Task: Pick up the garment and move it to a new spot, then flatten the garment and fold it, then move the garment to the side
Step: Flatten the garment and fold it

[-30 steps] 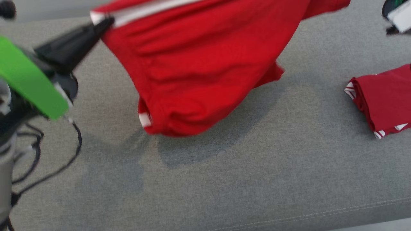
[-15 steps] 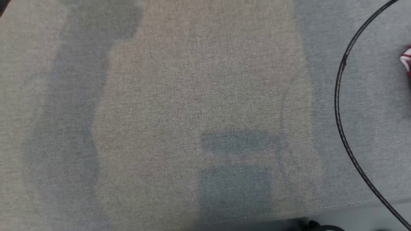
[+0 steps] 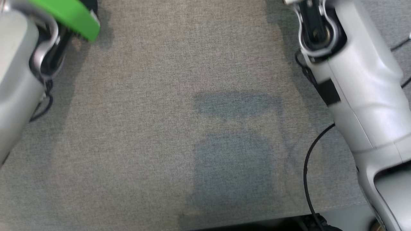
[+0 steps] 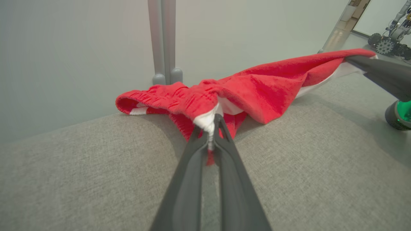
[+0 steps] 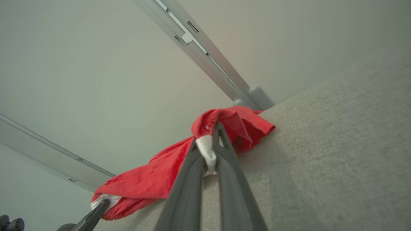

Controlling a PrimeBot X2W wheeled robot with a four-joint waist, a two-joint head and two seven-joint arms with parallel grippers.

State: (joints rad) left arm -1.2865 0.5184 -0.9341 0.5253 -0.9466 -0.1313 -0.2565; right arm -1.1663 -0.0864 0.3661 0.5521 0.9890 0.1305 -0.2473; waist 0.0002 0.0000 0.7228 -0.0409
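The garment (image 4: 263,86) is red with white trim and lies stretched along the far edge of the grey padded surface (image 4: 96,173). My left gripper (image 4: 210,126) is shut on a white-trimmed corner of it. The right gripper (image 4: 348,59) pinches the other end at the upper right of the left wrist view. In the right wrist view my right gripper (image 5: 208,141) is shut on white trim of the garment (image 5: 154,176), and the left gripper (image 5: 104,202) holds the far corner. The head view has both pale forearms, left (image 3: 16,64) and right (image 3: 359,80).
A grey post (image 4: 163,41) stands behind the surface against a pale wall. Another wheeled robot (image 4: 388,41) is far off at the right. A black cable (image 3: 308,166) hangs by the right forearm. The surface's front edge (image 3: 257,221) runs along the bottom of the head view.
The head camera has swung down. The hanging garment and a folded red garment at the right have left its picture; both forearms have come into it over bare grey surface.
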